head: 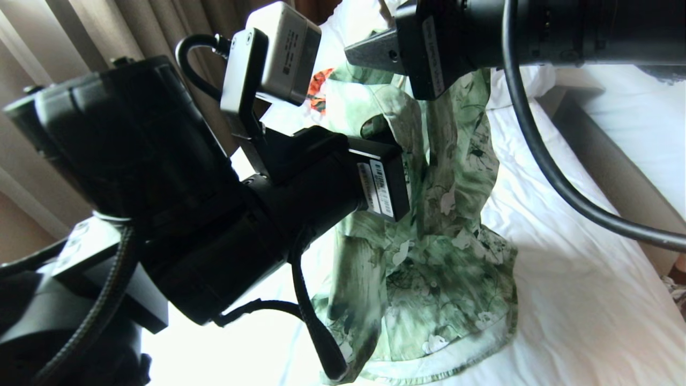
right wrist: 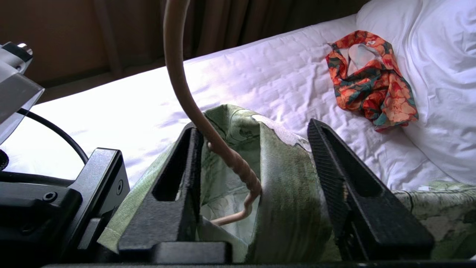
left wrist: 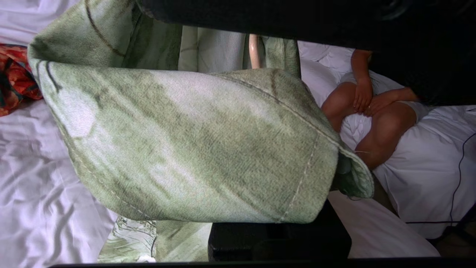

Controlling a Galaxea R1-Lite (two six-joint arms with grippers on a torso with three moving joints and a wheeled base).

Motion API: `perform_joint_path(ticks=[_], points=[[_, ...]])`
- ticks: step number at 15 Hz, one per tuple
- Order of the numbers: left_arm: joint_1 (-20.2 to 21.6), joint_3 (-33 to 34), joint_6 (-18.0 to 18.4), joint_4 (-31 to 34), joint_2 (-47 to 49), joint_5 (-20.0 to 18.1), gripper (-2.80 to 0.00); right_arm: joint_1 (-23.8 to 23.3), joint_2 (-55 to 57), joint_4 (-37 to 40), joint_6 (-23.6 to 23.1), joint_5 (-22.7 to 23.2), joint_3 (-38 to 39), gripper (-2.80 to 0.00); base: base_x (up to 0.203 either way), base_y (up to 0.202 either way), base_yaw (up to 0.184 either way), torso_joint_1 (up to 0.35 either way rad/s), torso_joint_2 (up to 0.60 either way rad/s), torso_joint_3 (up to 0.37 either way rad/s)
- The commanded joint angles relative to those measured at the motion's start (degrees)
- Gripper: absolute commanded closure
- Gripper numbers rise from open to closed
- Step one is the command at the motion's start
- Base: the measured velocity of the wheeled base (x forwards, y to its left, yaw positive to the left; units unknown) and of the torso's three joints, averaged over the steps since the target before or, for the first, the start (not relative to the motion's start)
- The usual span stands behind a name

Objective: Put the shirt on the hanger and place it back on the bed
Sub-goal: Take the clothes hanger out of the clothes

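The shirt (head: 429, 257) was held raised over the bed (head: 563, 300), its body hanging down toward 6 o'clock in the head view and its hem resting crumpled on the white sheet. The collar end was located at 12 o'clock in that view, between the two arms.

The left gripper (left wrist: 275, 238) was pressed together on a fold of shirt fabric; in the left wrist view the cloth was draped over the fingers and the fingertips were concealed. The left arm was positioned at 9 o'clock of the garment in the head view.

The right gripper (right wrist: 256, 178) was positioned at the collar, entering from 1 o'clock in the head view. Its fingers were spread, one on each side of the collar opening. The hanger (right wrist: 178, 74) was seen with its twisted neck running between those fingers, close against one of them, and its hook rising past the camera. Whether the neck was touched by that finger could not be determined. The wire shoulders were hidden inside the shirt.

The long axis of the hanger neck was aligned with the gap between the fingers. The right gripper was judged the nearer one for seizing the neck, with closure across that axis being required.

An orange patterned garment (right wrist: 372, 78) lay apart near the pillow (right wrist: 438, 74). A seated person (left wrist: 375, 111) was visible beyond the bed.
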Motion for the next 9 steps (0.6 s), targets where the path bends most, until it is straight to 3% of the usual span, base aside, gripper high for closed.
perform_joint_path(ticks=[1, 9], points=[[0.0, 0.2, 0.0, -0.3, -0.1, 0.1, 0.00, 0.0, 0.9, -1.6, -0.1, 0.0, 0.0, 0.00, 0.000, 0.000, 0.000, 0.000, 0.00, 0.000], [-0.2, 0.4, 0.3, 2.5, -2.0, 0.1, 0.00, 0.2, 1.3, -2.9, -0.1, 0.2, 0.0, 0.00, 0.000, 0.000, 0.000, 0.000, 0.00, 0.000]])
